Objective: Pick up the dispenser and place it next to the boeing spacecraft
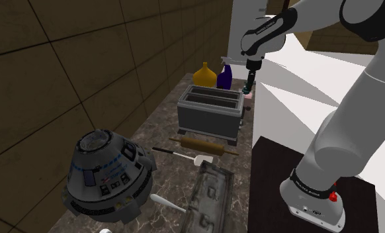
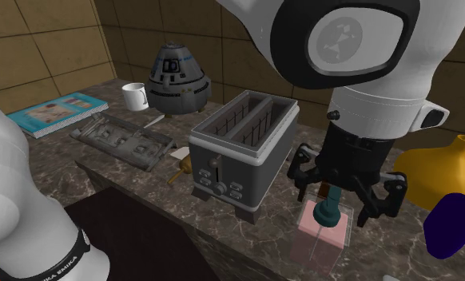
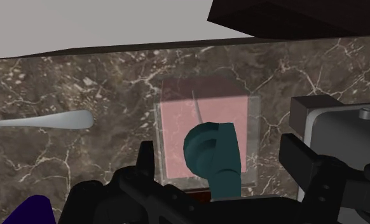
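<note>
The dispenser (image 2: 325, 231) is a pale pink see-through block with a teal pump head (image 3: 212, 154). It stands near the counter's front edge, beside the toaster. My gripper (image 2: 340, 190) hangs directly over it, open, with one black finger (image 3: 145, 160) on each side of the pump and neither touching it. From the shoulder view the gripper (image 1: 251, 83) sits just above the dispenser (image 1: 249, 96) at the far end of the counter. The Boeing spacecraft (image 1: 105, 172), a grey capsule (image 2: 177, 76), stands at the counter's other end, against the wall.
A grey toaster (image 2: 243, 148) stands between dispenser and capsule. A yellow vase (image 2: 439, 172) and a purple bottle (image 2: 455, 223) crowd the dispenser's other side. A rolling pin (image 1: 201, 145), a spatula (image 1: 184, 156), a grey tray (image 1: 211, 195), a white mug (image 2: 135, 96) and a book (image 2: 59, 112) lie nearer the capsule.
</note>
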Robot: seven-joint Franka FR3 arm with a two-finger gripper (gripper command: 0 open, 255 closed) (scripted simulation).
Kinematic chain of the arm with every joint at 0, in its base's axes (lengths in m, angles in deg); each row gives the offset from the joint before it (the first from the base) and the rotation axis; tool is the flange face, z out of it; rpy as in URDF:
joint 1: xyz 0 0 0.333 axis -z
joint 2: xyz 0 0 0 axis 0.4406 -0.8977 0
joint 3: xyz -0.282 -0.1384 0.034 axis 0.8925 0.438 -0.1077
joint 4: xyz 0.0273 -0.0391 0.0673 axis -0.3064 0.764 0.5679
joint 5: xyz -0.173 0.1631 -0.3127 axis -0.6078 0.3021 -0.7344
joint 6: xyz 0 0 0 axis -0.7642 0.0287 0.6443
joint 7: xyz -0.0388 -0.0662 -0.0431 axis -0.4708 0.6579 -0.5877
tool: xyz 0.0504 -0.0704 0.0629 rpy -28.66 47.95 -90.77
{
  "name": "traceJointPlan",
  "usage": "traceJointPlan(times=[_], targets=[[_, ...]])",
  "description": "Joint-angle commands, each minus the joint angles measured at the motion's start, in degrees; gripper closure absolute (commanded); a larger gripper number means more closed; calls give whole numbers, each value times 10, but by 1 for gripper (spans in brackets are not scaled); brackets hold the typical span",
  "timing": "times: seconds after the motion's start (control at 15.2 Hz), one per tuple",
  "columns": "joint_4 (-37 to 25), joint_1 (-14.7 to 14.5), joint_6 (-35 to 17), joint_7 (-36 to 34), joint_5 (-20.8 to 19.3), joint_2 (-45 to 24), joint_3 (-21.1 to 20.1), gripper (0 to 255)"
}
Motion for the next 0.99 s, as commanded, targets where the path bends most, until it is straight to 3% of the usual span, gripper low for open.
traceJointPlan(times=[0.0,0.59,0.92], targets=[[0,0,0,0,0,0,0,255],[0,0,0,0,0,0,0,255],[-22,-1,39,-9,-12,20,-3,255]])
